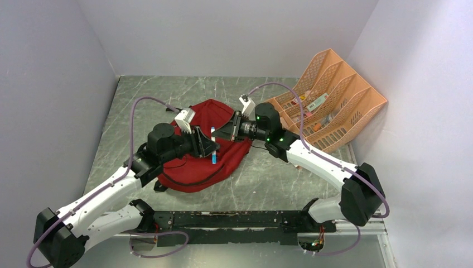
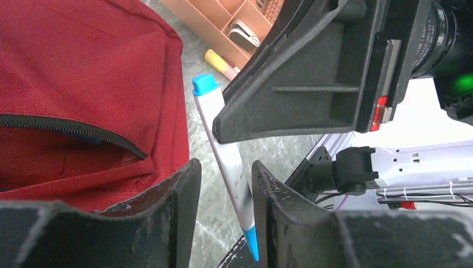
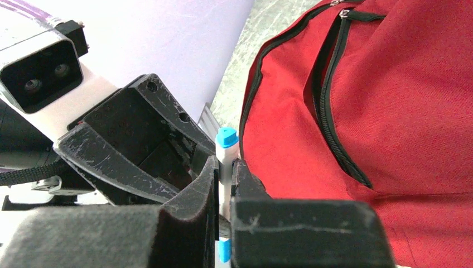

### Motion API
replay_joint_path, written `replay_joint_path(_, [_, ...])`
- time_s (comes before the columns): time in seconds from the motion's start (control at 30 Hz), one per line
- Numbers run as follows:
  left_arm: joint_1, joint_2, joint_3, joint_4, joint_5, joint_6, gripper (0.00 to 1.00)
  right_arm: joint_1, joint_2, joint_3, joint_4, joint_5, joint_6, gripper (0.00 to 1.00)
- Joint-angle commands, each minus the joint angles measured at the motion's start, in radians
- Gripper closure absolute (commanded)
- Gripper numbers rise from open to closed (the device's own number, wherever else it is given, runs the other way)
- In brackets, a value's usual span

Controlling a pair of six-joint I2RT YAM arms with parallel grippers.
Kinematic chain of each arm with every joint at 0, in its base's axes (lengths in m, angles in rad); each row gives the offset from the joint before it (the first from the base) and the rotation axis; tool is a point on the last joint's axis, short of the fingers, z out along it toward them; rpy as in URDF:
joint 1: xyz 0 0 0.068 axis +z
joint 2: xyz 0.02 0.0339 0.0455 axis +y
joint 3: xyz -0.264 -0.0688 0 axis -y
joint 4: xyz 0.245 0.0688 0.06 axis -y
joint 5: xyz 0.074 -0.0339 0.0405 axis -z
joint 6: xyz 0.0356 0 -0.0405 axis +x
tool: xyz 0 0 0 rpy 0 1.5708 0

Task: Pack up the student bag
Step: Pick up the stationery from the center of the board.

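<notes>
The dark-red student bag [image 1: 192, 167] lies flat on the table between the two arms; it also shows in the left wrist view [image 2: 83, 67] and in the right wrist view [image 3: 390, 111]. Its front pocket zipper [image 2: 72, 129] is partly open. A white pen with blue ends [image 1: 213, 144] is held upright above the bag's right side. My right gripper [image 1: 224, 133] is shut on the pen [image 3: 225, 149], its fingers pinching the barrel. My left gripper [image 2: 226, 167] is open with the pen [image 2: 220, 134] between its fingers, against the right one, a gap on the left.
A peach mesh desk organiser [image 1: 334, 95] stands at the back right, holding small items. A yellow-pink marker [image 2: 220, 63] lies on the table beside it and a white object [image 2: 244, 33] lies in one of its compartments. Grey walls close in the table on three sides.
</notes>
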Motion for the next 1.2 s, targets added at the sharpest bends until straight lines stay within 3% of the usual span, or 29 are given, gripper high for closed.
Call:
replay_joint_path(0.0, [-0.011, 0.009, 0.024, 0.060, -0.018, -0.002, 0.60, 0.015, 0.008, 0.025, 0.034, -0.017, 0.010, 1.00])
replay_joint_path(0.37, [-0.014, 0.025, 0.027, 0.061, -0.029, -0.008, 0.94, 0.020, 0.011, 0.032, 0.003, 0.002, -0.021, 0.99])
replay_joint_path(0.47, [-0.014, 0.029, 0.031, 0.052, -0.033, -0.007, 0.95, 0.019, 0.008, 0.033, -0.004, 0.014, -0.031, 0.92])
replay_joint_path(0.6, [-0.014, 0.020, 0.034, 0.032, -0.070, -0.008, 0.95, 0.020, -0.006, 0.037, -0.019, 0.032, -0.049, 0.70])
replay_joint_path(0.73, [-0.013, 0.014, 0.048, -0.070, -0.159, -0.013, 0.95, 0.019, -0.032, 0.033, -0.041, 0.072, -0.074, 0.58])
replay_joint_path(1.0, [-0.014, -0.025, 0.079, -0.314, -0.460, -0.095, 0.95, 0.020, -0.064, 0.046, -0.124, 0.191, -0.156, 0.55])
replay_joint_path(1.17, [-0.014, -0.097, 0.068, -0.404, -0.576, -0.148, 0.95, 0.022, -0.009, 0.092, -0.218, 0.235, -0.285, 0.54])
